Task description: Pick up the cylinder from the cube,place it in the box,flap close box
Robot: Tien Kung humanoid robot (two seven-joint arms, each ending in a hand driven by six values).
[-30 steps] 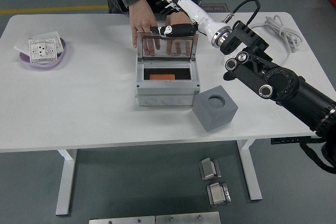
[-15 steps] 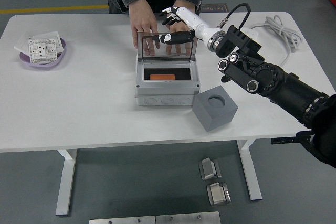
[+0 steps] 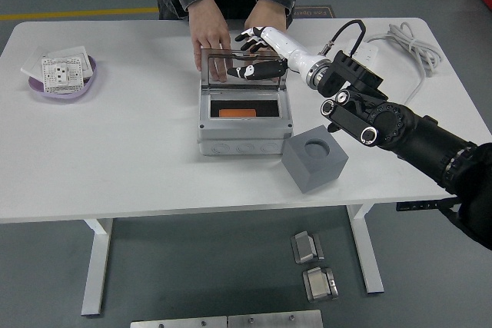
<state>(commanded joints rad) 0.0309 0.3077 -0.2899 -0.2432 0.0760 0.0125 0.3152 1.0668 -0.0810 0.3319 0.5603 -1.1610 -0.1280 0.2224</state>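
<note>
The right hand (image 3: pixel 257 55), fingers spread and empty, is laid against the raised lid (image 3: pixel 243 68). An orange cylinder (image 3: pixel 237 113) is seen inside the box (image 3: pixel 244 136).

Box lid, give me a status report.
Right hand open, fingers at the upright lid. Orange cylinder inside box. Person's hands behind lid. Left arm out of view.

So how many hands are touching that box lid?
1: the robot's right hand on the lid; the person's two hands are on the table behind it. No left robot hand shows.
</note>
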